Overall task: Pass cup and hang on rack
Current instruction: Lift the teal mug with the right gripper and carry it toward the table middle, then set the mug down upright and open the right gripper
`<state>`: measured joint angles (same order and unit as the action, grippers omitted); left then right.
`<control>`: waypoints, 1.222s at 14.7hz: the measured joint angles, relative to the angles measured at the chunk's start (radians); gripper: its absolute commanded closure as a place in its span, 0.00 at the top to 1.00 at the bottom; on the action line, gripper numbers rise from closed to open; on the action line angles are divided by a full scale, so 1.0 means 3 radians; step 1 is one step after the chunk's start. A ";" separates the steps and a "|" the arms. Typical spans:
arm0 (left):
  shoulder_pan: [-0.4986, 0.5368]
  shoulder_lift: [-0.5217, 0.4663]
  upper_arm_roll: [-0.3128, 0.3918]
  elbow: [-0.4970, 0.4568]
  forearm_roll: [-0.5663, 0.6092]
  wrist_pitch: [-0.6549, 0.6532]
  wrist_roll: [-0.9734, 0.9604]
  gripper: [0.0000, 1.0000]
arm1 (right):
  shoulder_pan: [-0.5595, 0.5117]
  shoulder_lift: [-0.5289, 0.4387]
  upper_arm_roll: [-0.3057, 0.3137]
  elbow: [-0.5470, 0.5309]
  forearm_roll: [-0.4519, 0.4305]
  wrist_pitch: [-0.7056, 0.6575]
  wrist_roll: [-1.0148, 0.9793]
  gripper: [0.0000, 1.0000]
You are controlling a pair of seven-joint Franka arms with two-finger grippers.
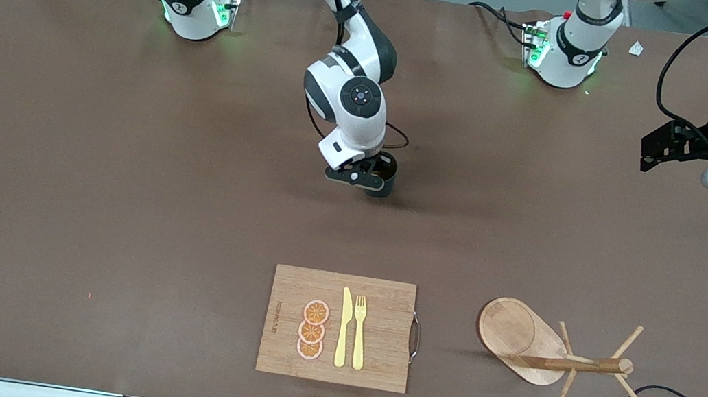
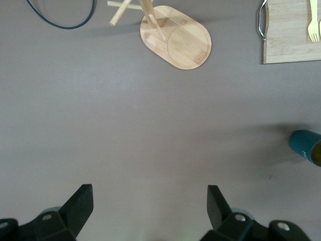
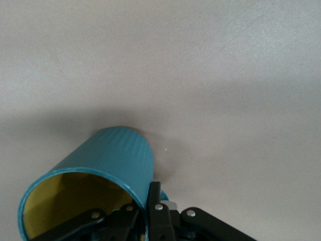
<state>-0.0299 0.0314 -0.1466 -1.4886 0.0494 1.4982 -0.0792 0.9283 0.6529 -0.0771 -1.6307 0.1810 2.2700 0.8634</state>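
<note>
The teal cup (image 3: pixel 100 165) is pinched by its rim in the right gripper (image 1: pixel 364 176) mid-table, left gripper (image 2: pixel 150 211) held wide open near its end, so a thin rim hold could easily be slipped.

Two glossy white robot arms with black joint bands and rounded grey-black elbow caps — green lights glow at their bases. Thin black cables trail along each arm. Black angular left claw (image 2: pixel 150 211) and right claw (image 1: pixel 367 176) — small silver screws on the fingers
</note>
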 measured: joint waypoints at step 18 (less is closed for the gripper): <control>-0.0022 0.0092 -0.0152 0.0058 -0.0009 0.0096 -0.0005 1.00 | -0.0741 -0.0877 -0.0133 0.0214 -0.0058 -0.1360 -0.1079 1.00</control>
<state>-0.0364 0.0590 -0.1923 -1.4713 0.0467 1.5269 -0.0806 0.7061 0.3898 -0.1169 -1.5665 0.1635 1.8619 0.5396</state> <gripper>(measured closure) 0.000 0.000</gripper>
